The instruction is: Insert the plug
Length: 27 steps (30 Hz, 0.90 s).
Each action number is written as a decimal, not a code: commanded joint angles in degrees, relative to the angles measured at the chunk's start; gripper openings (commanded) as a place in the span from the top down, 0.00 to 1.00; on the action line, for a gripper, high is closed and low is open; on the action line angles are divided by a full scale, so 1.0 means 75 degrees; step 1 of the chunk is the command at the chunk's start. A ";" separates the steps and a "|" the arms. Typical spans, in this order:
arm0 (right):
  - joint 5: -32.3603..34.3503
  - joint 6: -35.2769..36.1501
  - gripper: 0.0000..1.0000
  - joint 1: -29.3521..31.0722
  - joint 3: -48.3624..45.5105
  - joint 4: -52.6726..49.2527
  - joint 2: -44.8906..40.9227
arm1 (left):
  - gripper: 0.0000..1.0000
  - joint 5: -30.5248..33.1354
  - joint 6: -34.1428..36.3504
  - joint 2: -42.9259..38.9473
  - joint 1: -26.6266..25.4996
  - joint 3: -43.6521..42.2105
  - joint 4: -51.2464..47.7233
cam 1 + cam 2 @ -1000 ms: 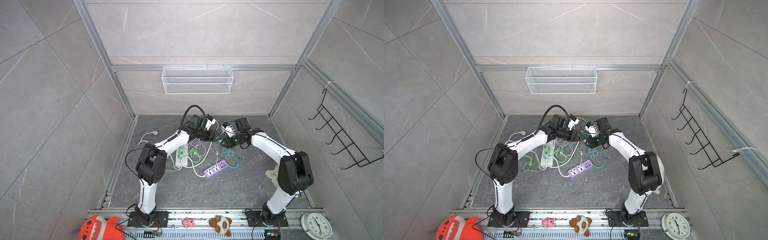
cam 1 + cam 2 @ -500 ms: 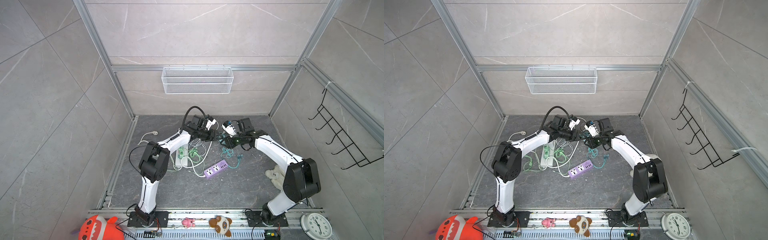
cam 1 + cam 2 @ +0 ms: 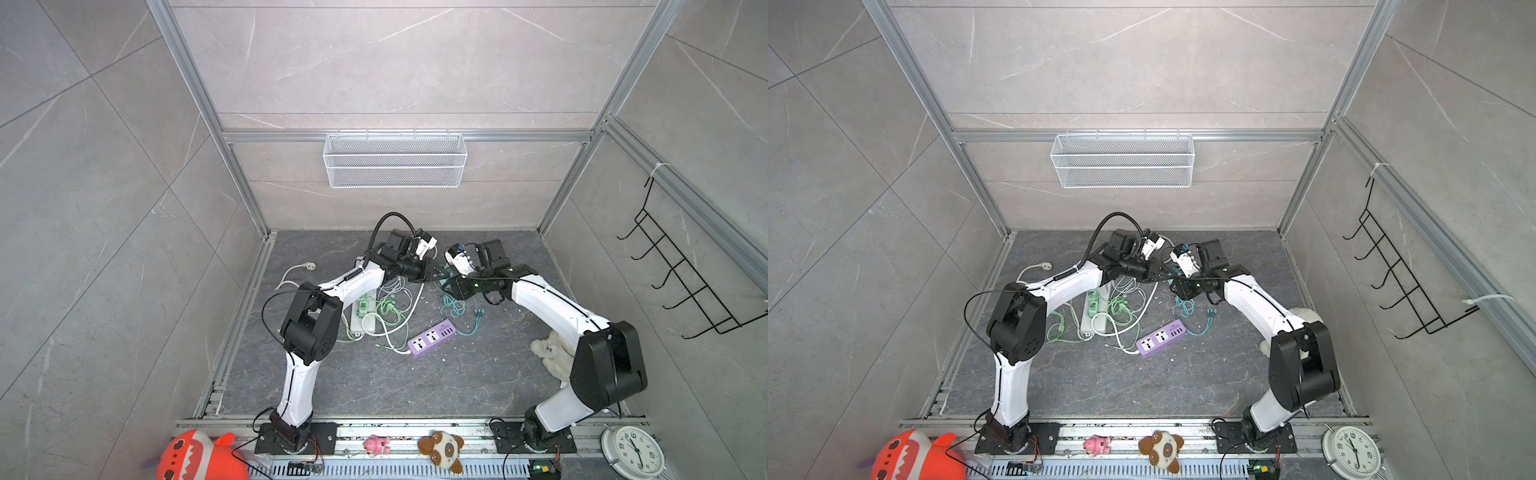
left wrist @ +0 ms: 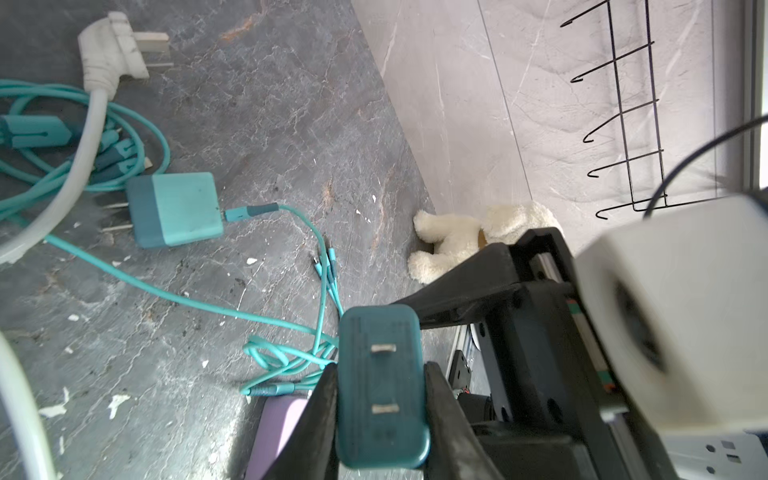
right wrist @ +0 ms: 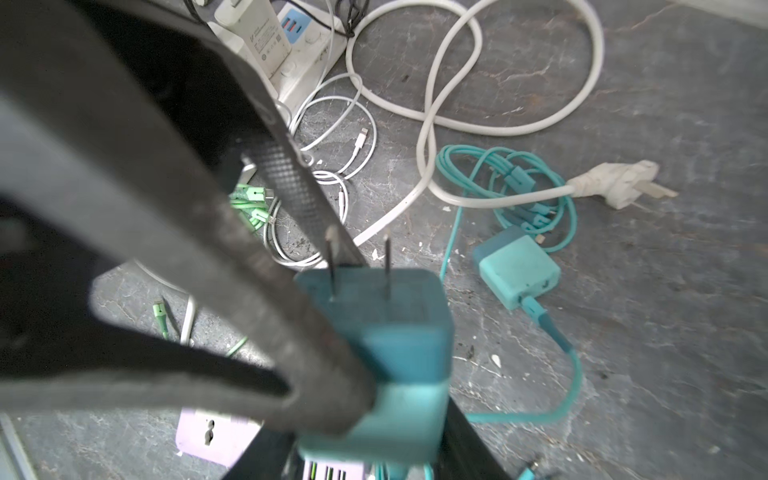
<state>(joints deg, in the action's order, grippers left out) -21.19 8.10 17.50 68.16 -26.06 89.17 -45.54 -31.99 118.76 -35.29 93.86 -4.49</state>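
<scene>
Item: teal plug [image 4: 380,390], prongs bare, held mid-air above floor. L gripper [image 4: 380,370] clamped on its sides; R gripper [image 5: 374,440] around pale end, grip can't tell. Purple strip [image 3: 431,337] lies on floor nearby, sockets free. Status: pickup done; align + insert still to do.

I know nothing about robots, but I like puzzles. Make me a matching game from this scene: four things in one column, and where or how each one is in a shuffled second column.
Things:
1. left gripper
2. purple power strip
3. cream plush toy
4. wire basket

Places or states:
a. mounted on the back wall
b. shut on a teal charger
c. by the foot of the side wall
d. flat on the floor, near the cables

Pairs: 1-b, 2-d, 3-c, 4-a.
</scene>
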 commanded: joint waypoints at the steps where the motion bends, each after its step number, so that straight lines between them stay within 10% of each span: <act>1: 0.0077 -0.0670 0.47 -0.0253 -0.0366 0.0285 -0.0975 | 1.00 -0.0019 -0.0421 -0.0155 0.0021 -0.0256 0.0884; 8: 0.0390 -0.4022 0.51 -0.0804 -0.0930 -0.0449 -0.2013 | 1.00 0.1187 -0.2704 -0.0378 -0.0049 -0.1474 0.3925; 15: -0.1156 -0.7782 0.58 -0.0798 -0.3872 0.4269 -0.2507 | 1.00 0.3240 -0.3975 -0.1116 -0.0346 -0.2838 0.6076; 27: -0.1895 -1.0741 0.55 -0.0763 -0.4784 1.1273 -0.0066 | 1.00 0.3560 -0.4840 -0.1271 -0.0674 -0.3351 0.7219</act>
<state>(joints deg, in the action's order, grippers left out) -33.30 -65.30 11.35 32.60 40.69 87.00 -19.42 -65.89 112.14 -40.16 68.75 43.18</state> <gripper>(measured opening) 0.448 0.279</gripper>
